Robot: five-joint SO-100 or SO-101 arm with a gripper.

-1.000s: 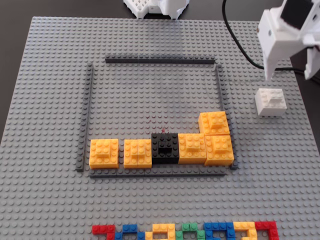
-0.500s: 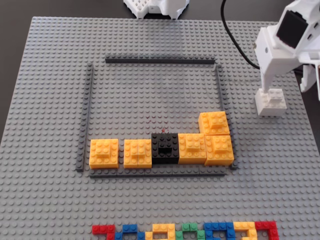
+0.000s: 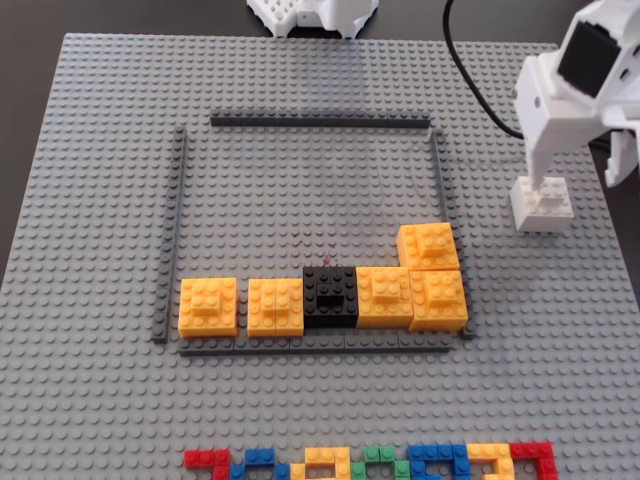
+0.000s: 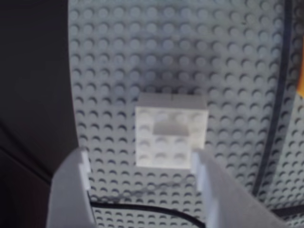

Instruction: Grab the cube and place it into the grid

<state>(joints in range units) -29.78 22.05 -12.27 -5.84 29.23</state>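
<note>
Fixed view, left to right: grey studded baseplate (image 3: 100, 200) across the dark desk (image 3: 25, 120). On it, the grid (image 3: 300, 190), framed by four thin dark strips, the left one (image 3: 172, 235) first. Along the grid's lower edge, a row: two yellow blocks (image 3: 208, 305) and (image 3: 275, 306) side by side, then a black block (image 3: 330, 296), then two more yellow ones, with a fifth yellow block (image 3: 428, 246) stacked a row above the rightmost. Below the grid, at the picture's bottom edge, a line of multicoloured bricks (image 3: 370, 463). Right of the grid's right strip, outside the frame, the cube (image 3: 542, 206), white, flat on the baseplate. My pincer (image 3: 575, 185) stands over it from the right edge, one white finger (image 3: 545, 165) reaching the cube's top, the other finger off to the right near the picture's edge. Wrist view, left to right: dark desk, then baseplate, my left finger (image 4: 71, 190), the cube (image 4: 168, 135) between and just beyond the tips, my right finger (image 4: 223, 190) touching or almost touching its near corner. Pincer spread wide, gripping nothing. A black cable (image 4: 142, 211) lies across the baseplate beneath it.
</note>
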